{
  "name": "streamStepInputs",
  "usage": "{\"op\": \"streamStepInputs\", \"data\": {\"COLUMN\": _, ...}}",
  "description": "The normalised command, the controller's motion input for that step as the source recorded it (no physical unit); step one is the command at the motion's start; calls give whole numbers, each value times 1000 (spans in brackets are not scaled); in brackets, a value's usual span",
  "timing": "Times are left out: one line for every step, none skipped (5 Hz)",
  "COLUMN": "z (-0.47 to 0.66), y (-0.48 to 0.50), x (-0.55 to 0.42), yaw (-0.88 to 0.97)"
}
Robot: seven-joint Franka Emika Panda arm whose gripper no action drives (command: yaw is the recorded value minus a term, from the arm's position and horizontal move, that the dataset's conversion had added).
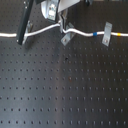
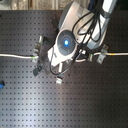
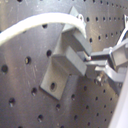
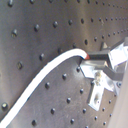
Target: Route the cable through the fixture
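Observation:
The white cable (image 1: 45, 30) runs across the board in the first exterior view, with a blue band (image 1: 95, 34) and a yellow band (image 1: 118, 35) toward the first exterior view's right. The silver-grey fixture (image 1: 65, 38) sits just below the cable's raised middle. My gripper (image 1: 63, 25) hangs over it, shut on the cable. In the second wrist view the cable (image 4: 45, 75) ends between the fingertips (image 4: 92, 56). In the first wrist view the fixture (image 3: 62, 67) stands close beside the fingers (image 3: 102, 59), and the cable (image 3: 35, 25) meets its top edge.
A thick black rod (image 1: 25, 22) leans at the first exterior view's upper left, over the cable. A narrower grey strip clip (image 1: 106, 35) holds the cable between the two bands. In the second exterior view the arm (image 2: 67, 42) hides the middle of the perforated board (image 2: 90, 100).

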Motion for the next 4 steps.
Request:
{"op": "streamStepInputs", "data": {"z": 0, "y": -9, "x": -7, "yaw": 0}}
{"op": "streamStepInputs", "data": {"z": -164, "y": -144, "x": 9, "yaw": -77}}
{"op": "streamStepInputs", "data": {"z": -208, "y": -86, "x": 45, "yaw": -86}}
{"op": "streamStepInputs", "data": {"z": -341, "y": -48, "x": 30, "yaw": 0}}
